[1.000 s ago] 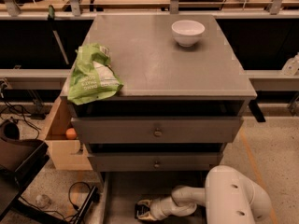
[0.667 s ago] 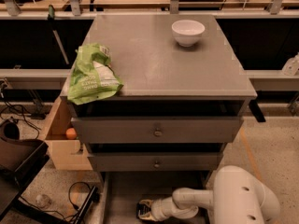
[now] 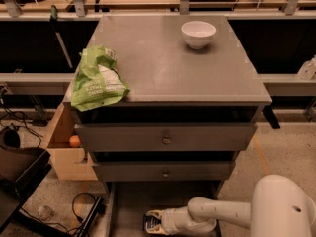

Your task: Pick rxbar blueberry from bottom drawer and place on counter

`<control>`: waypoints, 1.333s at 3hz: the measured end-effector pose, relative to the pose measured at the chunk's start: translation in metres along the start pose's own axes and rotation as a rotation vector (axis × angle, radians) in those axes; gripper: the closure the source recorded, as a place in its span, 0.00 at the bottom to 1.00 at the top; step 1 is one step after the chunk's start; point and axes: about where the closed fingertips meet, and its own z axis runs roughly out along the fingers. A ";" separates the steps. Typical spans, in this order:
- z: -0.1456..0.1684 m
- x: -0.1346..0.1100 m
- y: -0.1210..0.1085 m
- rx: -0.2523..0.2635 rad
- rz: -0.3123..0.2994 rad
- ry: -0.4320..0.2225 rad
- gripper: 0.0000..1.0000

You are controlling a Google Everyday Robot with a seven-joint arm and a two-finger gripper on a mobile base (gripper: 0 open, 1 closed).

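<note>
White gripper [image 3: 149, 223] lies in bottom drawer [image 3: 132, 200], jaws pinching dark rxbar blueberry [image 3: 152, 224].

counter [image 3: 168, 68]: grey, matt, smooth, with a faint sheen.
bowl [image 3: 198, 33]: white, smooth, glossy.
bag [image 3: 97, 79]: green and white, thin crinkly plastic, a bit shiny.
box [image 3: 61, 147]: pale bare wood, matt.
ball [image 3: 74, 141]: orange, smooth.
knobs [image 3: 166, 140]: small, round, they look like dull metal.
bottom drawer [image 3: 128, 201]: plain grey floor, matt.
gripper [image 3: 152, 223]: low in the bottom drawer, pale and smooth with dark parts.
arm [image 3: 222, 212]: white, smooth, hard shell, soft shine.
floor [image 3: 281, 152]: speckled, rough, matt.
</note>
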 end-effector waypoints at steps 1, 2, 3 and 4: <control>-0.060 -0.012 -0.032 -0.018 0.061 0.001 1.00; -0.123 -0.022 -0.074 -0.040 0.144 0.001 1.00; -0.190 -0.035 -0.094 -0.078 0.221 0.011 1.00; -0.256 -0.045 -0.096 -0.080 0.288 0.052 1.00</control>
